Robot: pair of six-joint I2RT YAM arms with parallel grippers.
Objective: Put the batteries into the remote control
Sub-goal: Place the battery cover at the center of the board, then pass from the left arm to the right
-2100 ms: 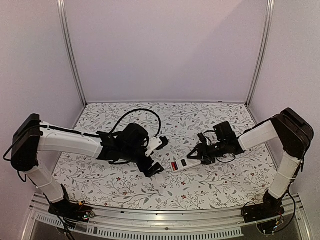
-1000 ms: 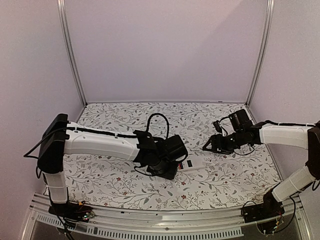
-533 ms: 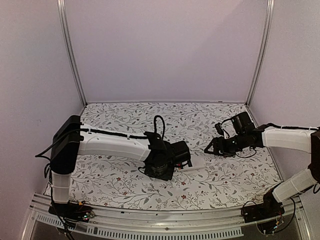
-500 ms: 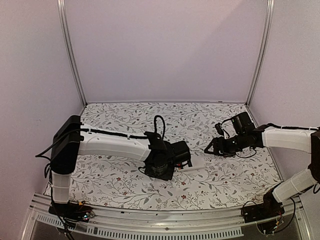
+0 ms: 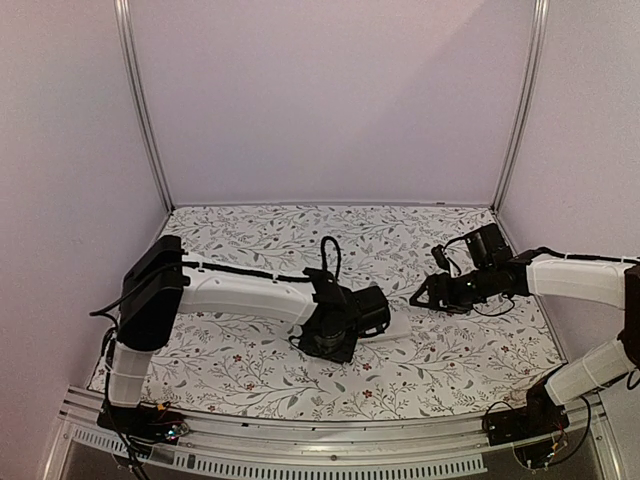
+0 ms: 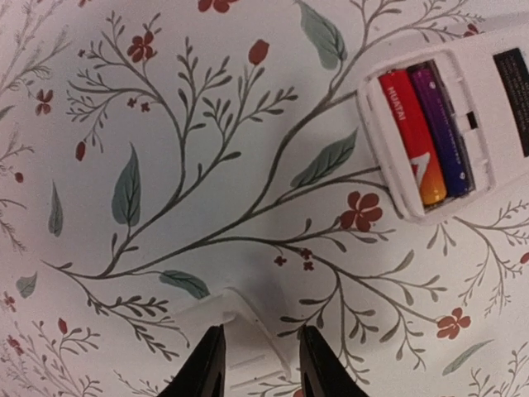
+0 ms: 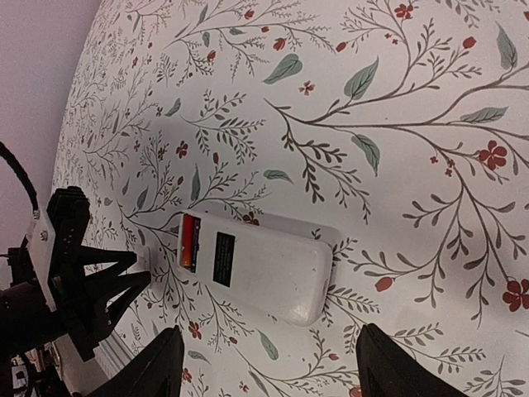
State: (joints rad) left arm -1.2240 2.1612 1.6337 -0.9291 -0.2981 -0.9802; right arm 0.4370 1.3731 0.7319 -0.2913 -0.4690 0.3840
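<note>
The remote control [image 7: 256, 265] lies face down on the flowered cloth, its white back up and its battery bay uncovered. Two batteries sit side by side in the bay, one red [image 6: 409, 136] and one purple [image 6: 446, 128]. My left gripper [image 6: 262, 331] is low over the cloth beside the bay end, closing on a small white battery cover [image 6: 240, 343]. From above, the left wrist [image 5: 345, 320] hides most of the remote [image 5: 398, 325]. My right gripper [image 7: 273, 372] hangs open a little short of the remote's rounded end, nothing between its fingers.
The flowered cloth [image 5: 250, 360] covers the table inside pale walls with metal posts [image 5: 140, 110]. The left arm's black fingers [image 7: 91, 285] show at the left of the right wrist view, close to the bay end. The right arm [image 5: 570, 275] reaches in from the right.
The left arm has slid rightward toward the remote's bay end and its jaws have narrowed around the cover. The right arm has lifted and drawn back from the remote.
</note>
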